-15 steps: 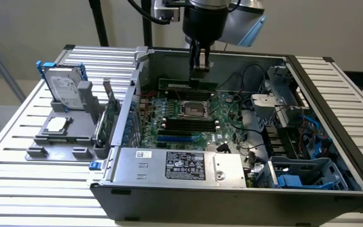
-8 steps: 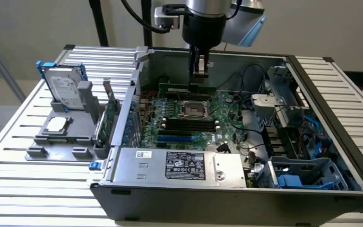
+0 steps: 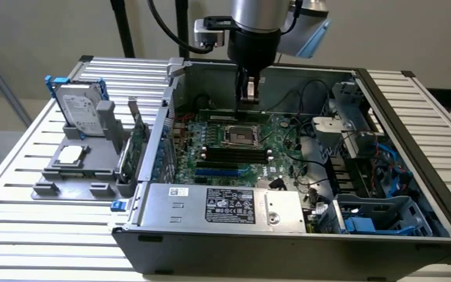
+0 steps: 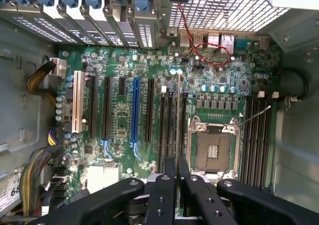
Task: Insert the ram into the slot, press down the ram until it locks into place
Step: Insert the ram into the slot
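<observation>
The gripper (image 4: pixel 177 166) is pinched nearly closed on the ram (image 4: pixel 178 117), which it holds edge-on straight below itself, long axis parallel to the black slot (image 4: pixel 170 127) beneath, beside the CPU socket (image 4: pixel 213 147) on the motherboard (image 4: pixel 119 135).

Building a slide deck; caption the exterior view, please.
Fingers hold a memory stick above the motherboard's black sockets inside the open computer case.
</observation>
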Controlling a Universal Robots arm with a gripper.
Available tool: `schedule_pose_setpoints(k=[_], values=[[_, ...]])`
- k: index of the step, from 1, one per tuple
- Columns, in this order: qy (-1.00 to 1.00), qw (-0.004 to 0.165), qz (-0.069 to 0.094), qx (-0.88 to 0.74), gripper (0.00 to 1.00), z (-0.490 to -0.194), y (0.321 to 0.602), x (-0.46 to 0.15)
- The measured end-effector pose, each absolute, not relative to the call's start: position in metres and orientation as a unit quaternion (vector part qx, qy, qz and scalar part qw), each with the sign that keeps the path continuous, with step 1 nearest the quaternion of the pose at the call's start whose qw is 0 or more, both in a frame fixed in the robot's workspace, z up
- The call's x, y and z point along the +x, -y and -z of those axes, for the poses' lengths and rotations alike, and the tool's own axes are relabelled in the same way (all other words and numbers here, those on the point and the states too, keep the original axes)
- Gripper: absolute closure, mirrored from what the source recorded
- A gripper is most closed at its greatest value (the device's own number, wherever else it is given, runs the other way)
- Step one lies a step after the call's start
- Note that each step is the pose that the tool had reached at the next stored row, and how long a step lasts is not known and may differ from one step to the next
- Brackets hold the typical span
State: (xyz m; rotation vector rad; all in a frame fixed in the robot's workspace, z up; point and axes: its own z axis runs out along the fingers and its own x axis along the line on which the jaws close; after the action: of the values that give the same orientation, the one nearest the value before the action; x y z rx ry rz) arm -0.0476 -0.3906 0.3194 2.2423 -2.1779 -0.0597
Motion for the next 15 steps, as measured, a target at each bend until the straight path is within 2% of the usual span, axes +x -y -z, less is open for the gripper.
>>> schedule_pose_setpoints(k=[15], values=[[0.697,0.006,0.018,0.717,0.87,-0.292,0.392,-0.042]])
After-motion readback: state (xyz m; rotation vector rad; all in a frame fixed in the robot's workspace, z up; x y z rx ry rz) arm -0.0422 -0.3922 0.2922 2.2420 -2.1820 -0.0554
